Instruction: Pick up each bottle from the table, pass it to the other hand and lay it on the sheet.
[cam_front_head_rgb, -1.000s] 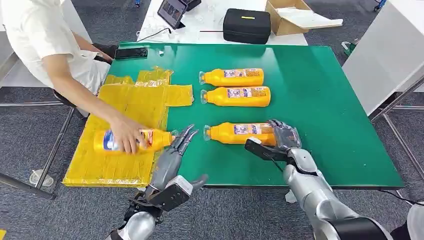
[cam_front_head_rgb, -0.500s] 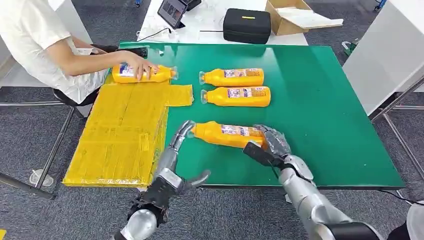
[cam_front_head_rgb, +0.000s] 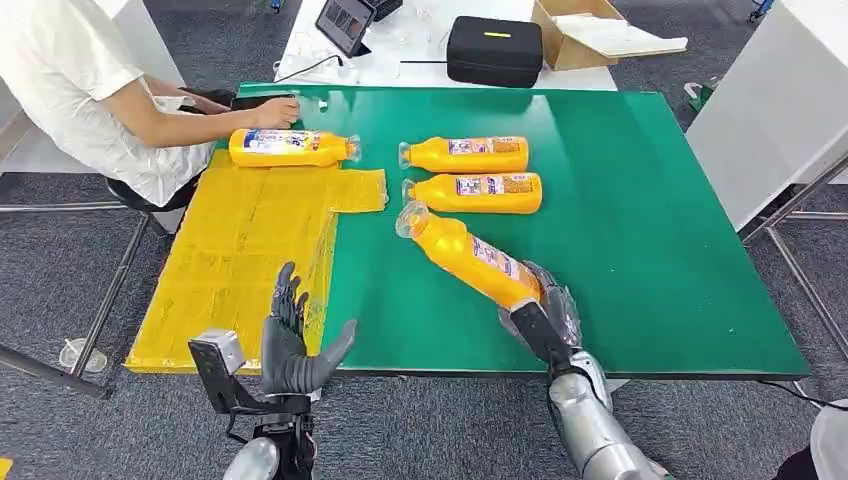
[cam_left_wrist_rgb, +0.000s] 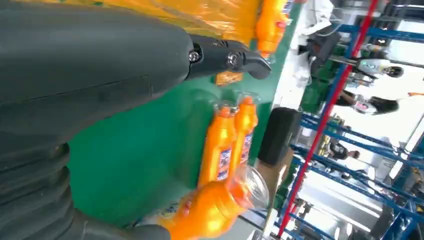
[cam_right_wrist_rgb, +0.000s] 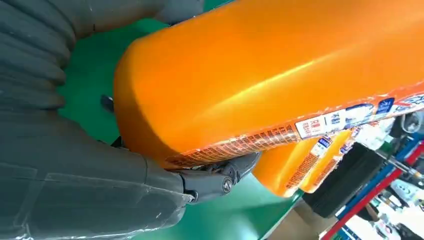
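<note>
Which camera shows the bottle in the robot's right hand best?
The head view: the whole bottle, cap to base, gripped by the right hand. The right wrist view shows its body close up; the left wrist view its cap end.

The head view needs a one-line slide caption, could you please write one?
Right hand lifts an orange bottle above the green table while the open left hand waits.
</note>
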